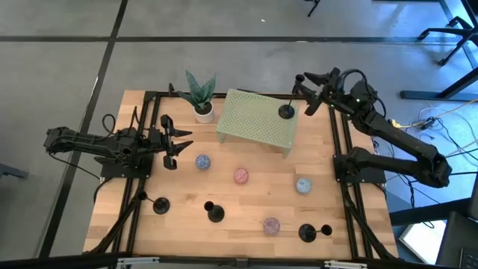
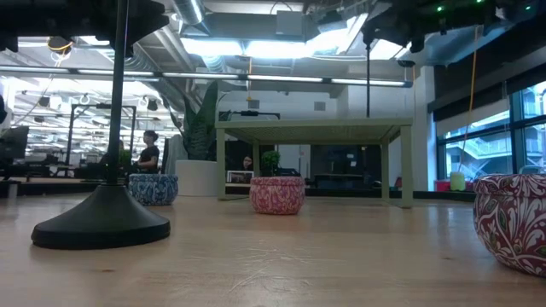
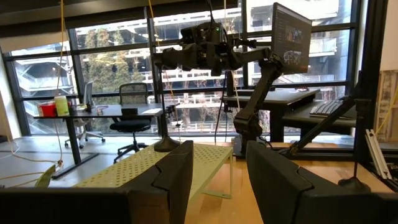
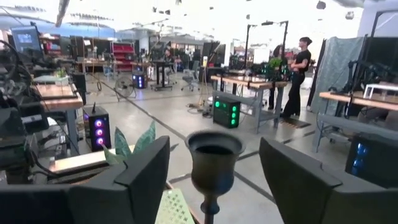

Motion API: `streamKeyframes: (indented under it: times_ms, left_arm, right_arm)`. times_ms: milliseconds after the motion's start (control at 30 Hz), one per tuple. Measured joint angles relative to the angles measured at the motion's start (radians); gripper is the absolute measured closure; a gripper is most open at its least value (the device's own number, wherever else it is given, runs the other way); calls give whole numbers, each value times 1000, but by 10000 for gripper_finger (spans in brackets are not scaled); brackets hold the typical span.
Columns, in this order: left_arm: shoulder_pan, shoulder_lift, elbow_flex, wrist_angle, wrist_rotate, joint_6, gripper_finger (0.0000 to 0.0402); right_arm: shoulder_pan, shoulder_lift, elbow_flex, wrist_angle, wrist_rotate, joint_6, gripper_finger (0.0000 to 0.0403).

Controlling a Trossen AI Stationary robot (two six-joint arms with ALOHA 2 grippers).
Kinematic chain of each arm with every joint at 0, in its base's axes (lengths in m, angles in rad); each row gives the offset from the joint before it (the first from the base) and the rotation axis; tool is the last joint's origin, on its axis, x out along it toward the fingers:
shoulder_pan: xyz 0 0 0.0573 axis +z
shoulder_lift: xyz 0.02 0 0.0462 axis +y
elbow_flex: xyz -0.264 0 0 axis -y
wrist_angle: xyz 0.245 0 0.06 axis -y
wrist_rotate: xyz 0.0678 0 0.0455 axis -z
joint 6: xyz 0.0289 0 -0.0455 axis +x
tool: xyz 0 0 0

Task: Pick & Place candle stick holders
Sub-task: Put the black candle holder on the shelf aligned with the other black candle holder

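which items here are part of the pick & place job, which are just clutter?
Job:
- candle stick holder on the green rack, right hand open around its stem
- three candle stick holders on the table
- green rack

Lying about:
- four patterned tins
- potted plant
- left hand, open, waiting

Bright even overhead light, glaring ceiling lamps in low view, backlit windows, near claw fingers blurred, soft shadows
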Motion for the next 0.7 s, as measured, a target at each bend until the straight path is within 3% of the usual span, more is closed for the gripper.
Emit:
streamKeyframes:
  times_ms: [167,367,567,700]
  left_arm:
    - [0,0,0,0,0,0,256]
    - [0,0,0,0,1,0,256]
    - [0,0,0,0,4,1,256]
    - [0,0,0,0,4,1,256]
  right_arm:
    - [10,-80,1,-24,-9,6,149]
    - [99,-189,1,-158,-56,3,148]
    - [246,-240,1,-232,-191,15,148]
    - [373,-229,1,-233,-356,23,148]
